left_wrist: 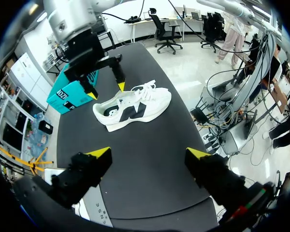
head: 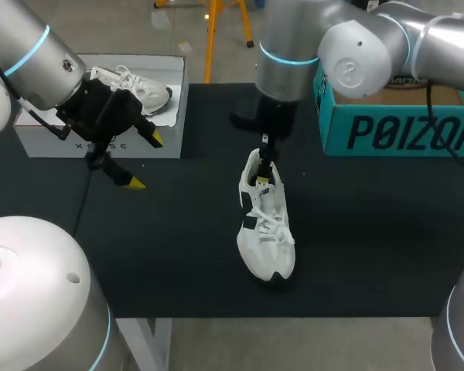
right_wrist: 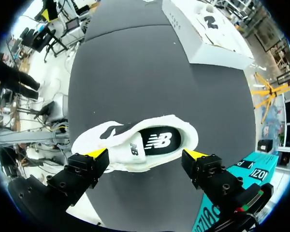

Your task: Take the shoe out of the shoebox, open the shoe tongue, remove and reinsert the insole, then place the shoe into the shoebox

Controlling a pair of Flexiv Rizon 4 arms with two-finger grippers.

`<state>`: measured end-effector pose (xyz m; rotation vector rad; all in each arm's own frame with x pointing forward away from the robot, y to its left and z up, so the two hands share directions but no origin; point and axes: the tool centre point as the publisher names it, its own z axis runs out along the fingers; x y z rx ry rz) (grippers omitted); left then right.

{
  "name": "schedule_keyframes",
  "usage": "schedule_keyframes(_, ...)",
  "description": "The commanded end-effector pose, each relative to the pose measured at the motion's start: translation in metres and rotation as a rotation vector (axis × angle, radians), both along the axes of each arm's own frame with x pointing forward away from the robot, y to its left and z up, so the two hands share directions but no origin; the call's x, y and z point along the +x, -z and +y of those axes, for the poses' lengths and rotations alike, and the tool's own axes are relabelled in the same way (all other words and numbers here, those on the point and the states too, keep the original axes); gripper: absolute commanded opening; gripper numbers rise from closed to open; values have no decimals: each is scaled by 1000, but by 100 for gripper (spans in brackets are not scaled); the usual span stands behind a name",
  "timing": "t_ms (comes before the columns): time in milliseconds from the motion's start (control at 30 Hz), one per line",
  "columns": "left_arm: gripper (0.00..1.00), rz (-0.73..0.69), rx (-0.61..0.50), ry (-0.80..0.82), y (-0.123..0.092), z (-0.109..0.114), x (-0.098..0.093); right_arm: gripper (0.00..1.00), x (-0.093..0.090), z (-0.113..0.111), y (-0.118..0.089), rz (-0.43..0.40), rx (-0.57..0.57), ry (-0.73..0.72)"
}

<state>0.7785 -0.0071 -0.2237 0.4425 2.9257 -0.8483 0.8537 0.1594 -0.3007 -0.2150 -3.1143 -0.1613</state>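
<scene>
On the black table (head: 371,232) a teal cardboard box (head: 402,131) is set at the far right corner and an open white cardboard shoebox (head: 39,139) at the far left edge. The white lace-up shoe with black side markings (head: 267,232) is out of the box, upright on its sole near the table's middle, toe toward the near edge. The right arm's jaws hang wide open over the shoe's heel end and nothing is gripped. The left arm's jaws, likewise spread and empty, stand well apart from the shoe, just in front of the shoebox. Trouble is to be expected from that: with the shoe unrestrained, a pull on the white tongue (right_wrist: 134,151) or the black insole (right_wrist: 157,140) could lift or drag the whole shoe. A finger lowered onto the heel collar could tip it. The insole, seated in the opening, is shown by both wrist views. The right arm's jaws are seen from outside in the head and left wrist views, though contact cannot be told. A second white shoe (head: 143,89) inside the shoebox is made plain by the head view.
</scene>
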Motion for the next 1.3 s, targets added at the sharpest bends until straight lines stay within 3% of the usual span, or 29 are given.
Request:
schedule_keyframes(33, 100, 2, 5, 0, 0, 0, 1, 100, 8, 8, 0, -77, -58, -136)
schedule_keyframes(200, 100, 2, 5, 0, 0, 0, 1, 100, 23, 18, 6, -125, -52, -152)
schedule_keyframes(500, 100, 2, 5, 0, 0, 0, 1, 100, 46, 14, 26, -97, -38, -47)
schedule_keyframes(767, 100, 2, 5, 0, 0, 0, 1, 100, 66, 16, 35, -121, -19, -48)
schedule_keyframes(1300, 100, 2, 5, 0, 0, 0, 1, 100, 86, 8, 71, -88, -25, -49)
